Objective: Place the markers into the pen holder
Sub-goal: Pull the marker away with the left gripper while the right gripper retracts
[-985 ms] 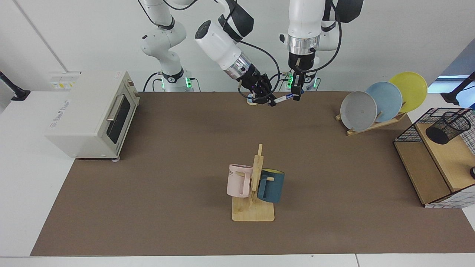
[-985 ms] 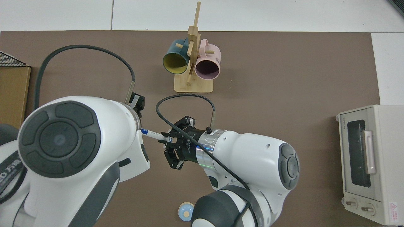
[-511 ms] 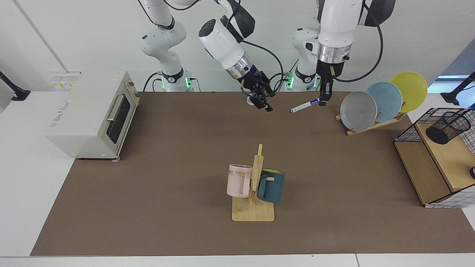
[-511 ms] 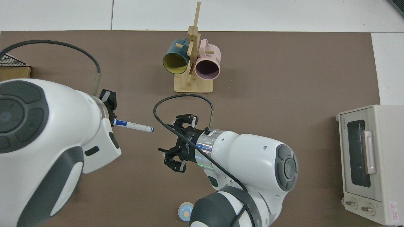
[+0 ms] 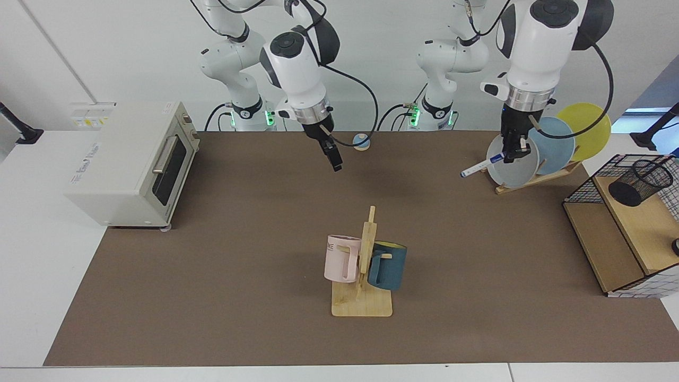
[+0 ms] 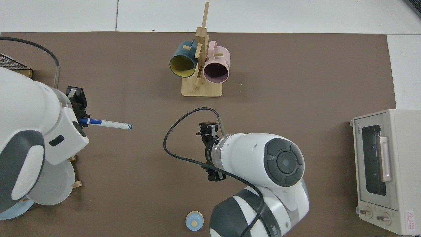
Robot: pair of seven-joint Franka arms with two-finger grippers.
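Brown mat lies below me; my left gripper pinches the marker by its capped end, pen holder well aside; my right gripper, fingers apart, moves away empty; top view alone shows the marker level.

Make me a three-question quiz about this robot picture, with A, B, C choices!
1. Where is the pen holder?
A. on the wooden shelf in the wire basket
B. inside the toaster oven
C. on the mug rack

2. How many plates stand in the plate rack?
A. one
B. three
C. five

3. What is the left gripper doing?
A. holding the marker
B. holding a mug
C. holding a plate

Answers:
1. A, the black mesh cup sits on the shelf in the wire basket.
2. B, grey, blue and yellow plates.
3. A, it is shut on the marker, in the air in front of the plates; the right gripper hangs empty above the table.
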